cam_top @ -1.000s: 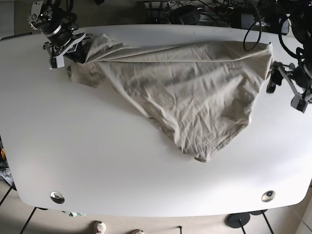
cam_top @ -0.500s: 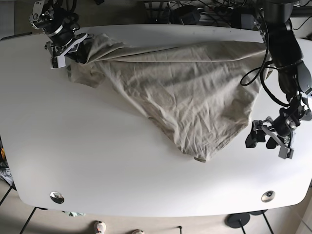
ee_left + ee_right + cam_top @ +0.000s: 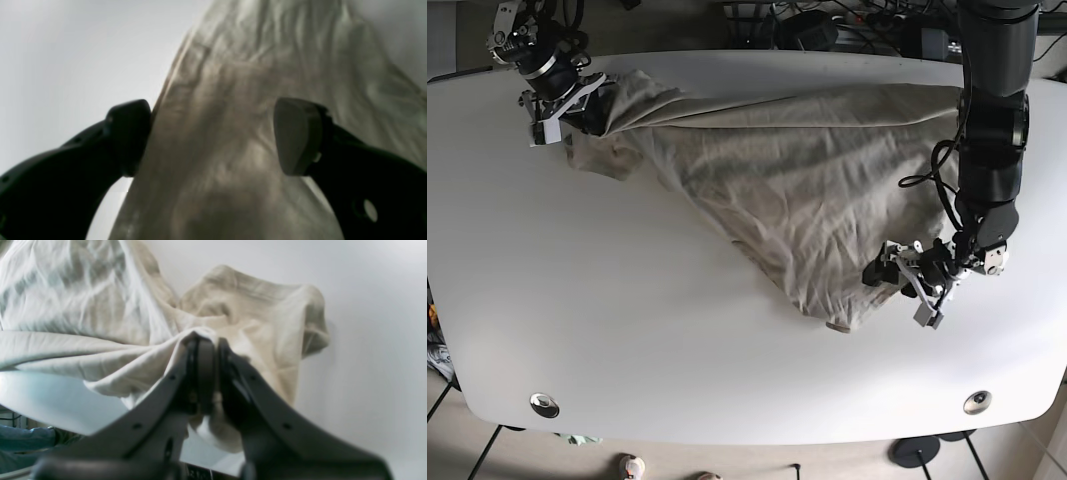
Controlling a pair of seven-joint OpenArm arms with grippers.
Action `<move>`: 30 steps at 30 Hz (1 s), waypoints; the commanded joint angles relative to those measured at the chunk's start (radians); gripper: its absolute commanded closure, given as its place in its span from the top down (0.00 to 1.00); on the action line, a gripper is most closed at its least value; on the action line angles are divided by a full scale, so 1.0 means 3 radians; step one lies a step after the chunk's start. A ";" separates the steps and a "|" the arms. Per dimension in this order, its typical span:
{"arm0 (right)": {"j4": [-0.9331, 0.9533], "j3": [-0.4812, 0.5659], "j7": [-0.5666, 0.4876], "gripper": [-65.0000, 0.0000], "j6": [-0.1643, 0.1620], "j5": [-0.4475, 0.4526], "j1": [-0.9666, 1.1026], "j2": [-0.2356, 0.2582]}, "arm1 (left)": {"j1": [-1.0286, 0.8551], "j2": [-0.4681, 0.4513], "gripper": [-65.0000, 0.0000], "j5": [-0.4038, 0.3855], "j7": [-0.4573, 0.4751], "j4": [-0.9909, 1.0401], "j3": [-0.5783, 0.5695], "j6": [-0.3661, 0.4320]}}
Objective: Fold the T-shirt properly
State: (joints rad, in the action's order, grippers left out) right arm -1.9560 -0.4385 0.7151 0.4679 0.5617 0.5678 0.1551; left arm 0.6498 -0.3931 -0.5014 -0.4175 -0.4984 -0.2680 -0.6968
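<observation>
Base view shows me the beige T-shirt (image 3: 797, 190) spread crumpled across the far half of the white worktop (image 3: 627, 330), its upper edge running along the far side and the cloth narrowing to a point near the middle of the worktop. My right end effector (image 3: 577, 100) sits at the far left corner, and on its wrist camera I see its jaws pressed together on a bunched fold of the shirt (image 3: 200, 336), with a loose flap of cloth lying on the worktop just beyond it. My left end effector (image 3: 892, 275) is low on the right side, at the near right edge of the cloth, close to the pointed tip. On the left wrist camera its two fingers (image 3: 297, 136) stand wide apart with the shirt (image 3: 233, 133) filling the gap between them; one finger lies at the cloth's edge, but neither is closed on it.
</observation>
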 commanded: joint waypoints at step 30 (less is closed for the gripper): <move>-0.0009 -0.0157 0.0181 0.03 -0.0012 0.0028 -0.1138 0.0084 | -0.0404 -0.0216 0.00 0.0002 -0.1797 -0.2597 0.1520 -0.0005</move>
State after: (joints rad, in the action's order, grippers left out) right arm -1.9385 -0.4808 0.8146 0.4625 0.5514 0.2142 0.1688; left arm 0.4942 -0.4389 -0.4862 -1.0100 -1.2850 0.2058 -0.6979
